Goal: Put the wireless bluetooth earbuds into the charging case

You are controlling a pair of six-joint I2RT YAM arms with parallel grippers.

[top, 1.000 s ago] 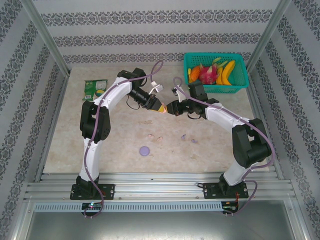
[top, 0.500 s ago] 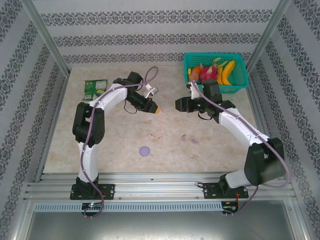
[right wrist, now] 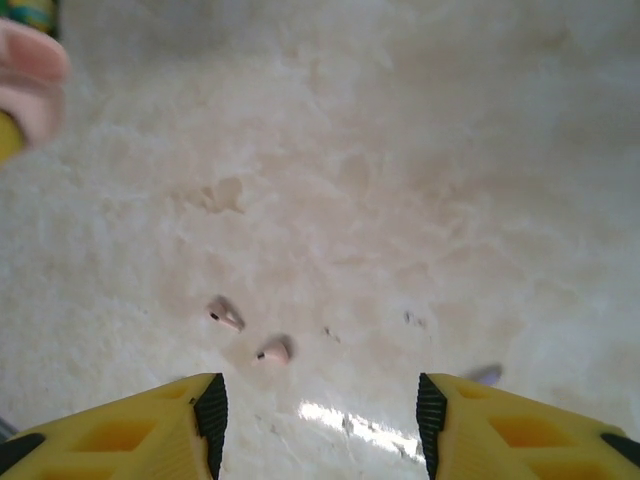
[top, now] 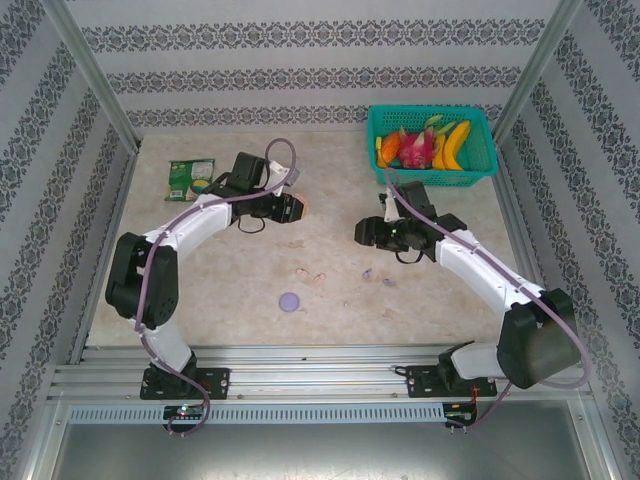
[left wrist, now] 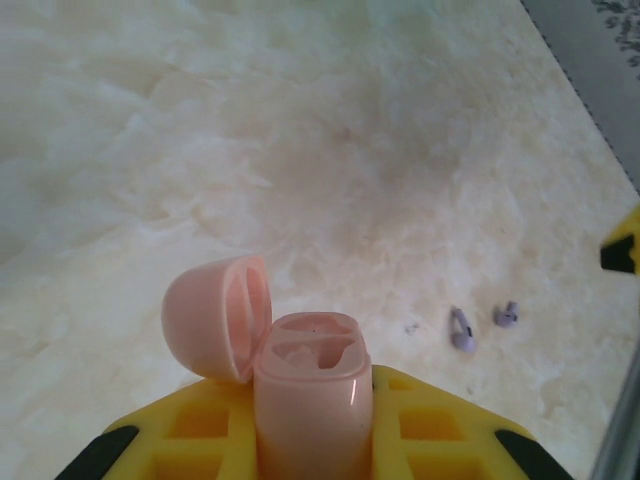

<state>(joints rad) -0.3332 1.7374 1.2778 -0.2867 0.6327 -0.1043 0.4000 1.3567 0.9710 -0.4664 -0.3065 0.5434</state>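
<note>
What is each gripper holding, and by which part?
The left gripper grips the open pink case by its lower body; the right gripper holds nothing.

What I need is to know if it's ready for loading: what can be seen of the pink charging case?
The pink charging case looks like smooth, glossy pale-pink plastic with rounded edges. Its domed lid is hinged open to the left in the left wrist view, baring two wells; whether they are empty is unclear. The left gripper clamps its body between yellow fingers, holding it above the table, touching nothing else.
</note>
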